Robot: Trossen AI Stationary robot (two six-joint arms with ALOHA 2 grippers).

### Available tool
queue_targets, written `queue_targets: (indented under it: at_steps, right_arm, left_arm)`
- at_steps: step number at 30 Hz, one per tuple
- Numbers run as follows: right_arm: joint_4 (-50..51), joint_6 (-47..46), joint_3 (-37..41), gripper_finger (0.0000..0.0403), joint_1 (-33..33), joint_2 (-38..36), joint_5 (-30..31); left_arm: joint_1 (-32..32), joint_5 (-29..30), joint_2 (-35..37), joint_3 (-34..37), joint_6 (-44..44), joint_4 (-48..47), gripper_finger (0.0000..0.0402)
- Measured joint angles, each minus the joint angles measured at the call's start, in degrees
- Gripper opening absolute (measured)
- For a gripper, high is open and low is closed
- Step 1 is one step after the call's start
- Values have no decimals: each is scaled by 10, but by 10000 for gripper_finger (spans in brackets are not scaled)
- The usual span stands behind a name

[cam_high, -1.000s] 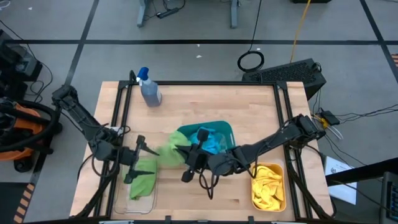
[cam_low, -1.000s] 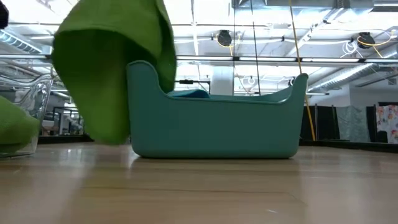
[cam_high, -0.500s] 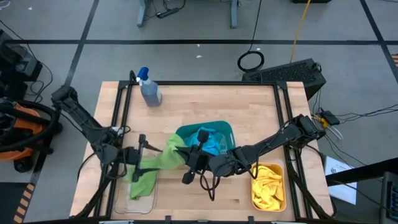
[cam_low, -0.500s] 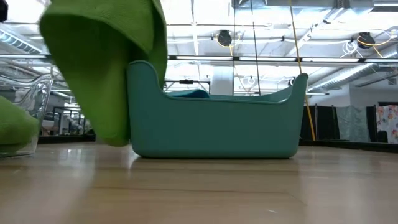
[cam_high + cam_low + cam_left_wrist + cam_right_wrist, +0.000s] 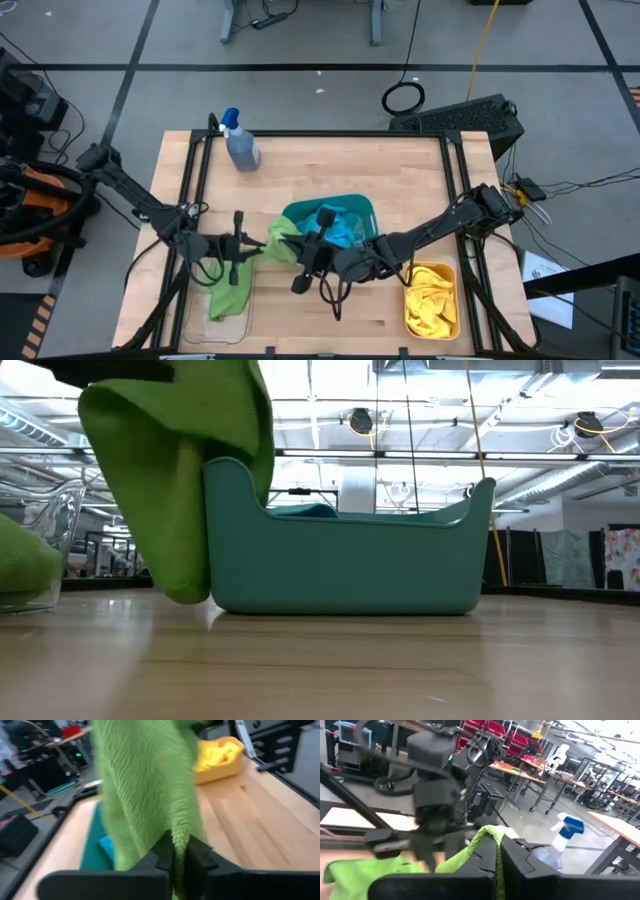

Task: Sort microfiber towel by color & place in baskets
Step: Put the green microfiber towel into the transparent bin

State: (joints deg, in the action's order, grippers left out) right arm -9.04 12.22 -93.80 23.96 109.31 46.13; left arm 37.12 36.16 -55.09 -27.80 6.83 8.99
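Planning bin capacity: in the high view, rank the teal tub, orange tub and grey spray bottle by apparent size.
1. Teal plastic tub, though partly covered
2. Orange plastic tub of yellow cloths
3. Grey spray bottle with blue top

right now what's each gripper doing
left gripper: shut on the green towel.
right gripper: shut on the same green towel.

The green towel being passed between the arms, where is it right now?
In the high view the green towel hangs mid-table between the left gripper and the right gripper, just left of the teal basket.
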Motion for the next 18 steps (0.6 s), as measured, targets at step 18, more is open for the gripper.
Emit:
queue_targets:
  at_steps: [18]
  right_arm:
    - [44,-89,0,1,1,0,-60]
  left_arm:
    - [99,4,50,-42,98,107,8]
